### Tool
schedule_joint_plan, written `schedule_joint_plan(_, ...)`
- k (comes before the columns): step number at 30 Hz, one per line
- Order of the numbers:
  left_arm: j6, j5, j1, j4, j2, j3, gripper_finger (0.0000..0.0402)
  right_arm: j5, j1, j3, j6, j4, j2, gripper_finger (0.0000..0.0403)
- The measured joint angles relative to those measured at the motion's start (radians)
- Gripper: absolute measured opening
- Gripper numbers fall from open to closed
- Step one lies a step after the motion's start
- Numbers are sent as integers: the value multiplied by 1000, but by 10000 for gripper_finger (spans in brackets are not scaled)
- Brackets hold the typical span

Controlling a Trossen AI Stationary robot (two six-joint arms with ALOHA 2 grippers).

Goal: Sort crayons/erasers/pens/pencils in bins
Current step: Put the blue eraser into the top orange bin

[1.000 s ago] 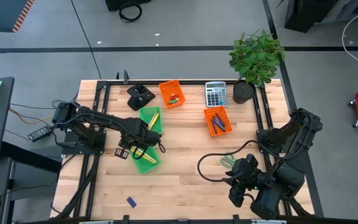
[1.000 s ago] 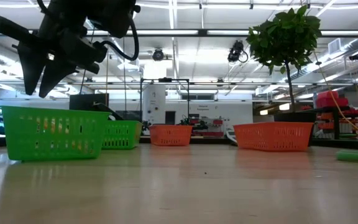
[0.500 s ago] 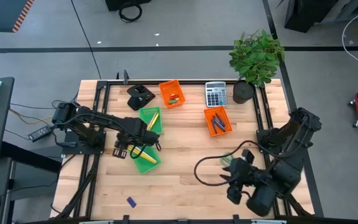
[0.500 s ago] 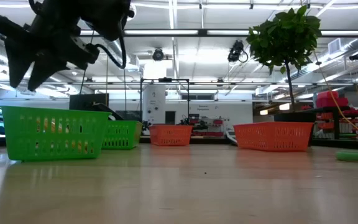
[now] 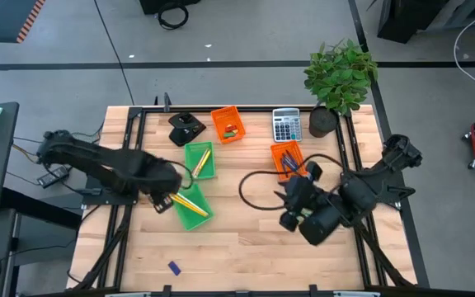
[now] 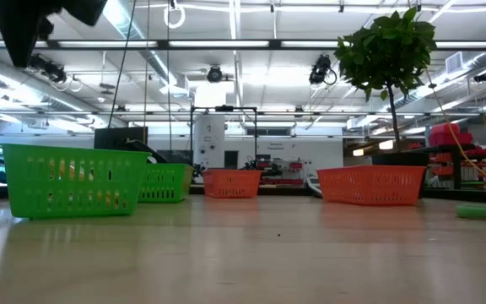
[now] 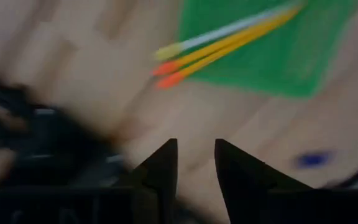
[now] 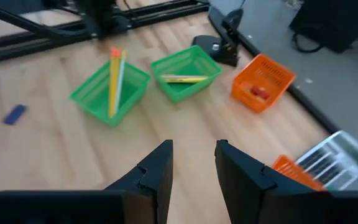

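Note:
Two green bins and two orange bins stand on the wooden table. The near green bin (image 5: 193,207) holds yellow pencils (image 8: 114,81). The far green bin (image 5: 200,160) holds a yellow stick. The far orange bin (image 5: 228,124) holds erasers. The right orange bin (image 5: 284,157) holds pens and is partly hidden by my right arm. A blue eraser (image 5: 174,266) lies flat near the front edge. My left gripper (image 5: 162,200) hangs high beside the near green bin, narrowly open and empty. My right gripper (image 5: 287,198) hovers near the right orange bin, narrowly open and empty.
A grey calculator (image 5: 285,124) and a potted plant (image 5: 339,74) stand at the far right. A black object (image 5: 186,126) sits at the far edge, left of the orange bin. A green thing (image 6: 483,212) lies at the right in the low view. Bare wood lies between the bins and the front edge.
My left gripper has risen from above the near green bin and drawn back a little toward the table's left edge. My right arm has swung from the near right corner toward the far edge and the middle, ending beside the right orange bin.

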Motion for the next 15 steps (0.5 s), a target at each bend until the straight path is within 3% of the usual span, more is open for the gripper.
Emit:
schedule_joint_plan(4,-323,-77,-142,165,-22,0,100,-1,-60,2,-81,5,0,127)
schedule_joint_plan(8,-491,-86,-253,256,42,0,81,-14,-113,2,-160,4,0,127)
schedule_joint_plan(15,-457,18,-428,342,140,0,58,-142,-145,2,-194,-4,0,127)
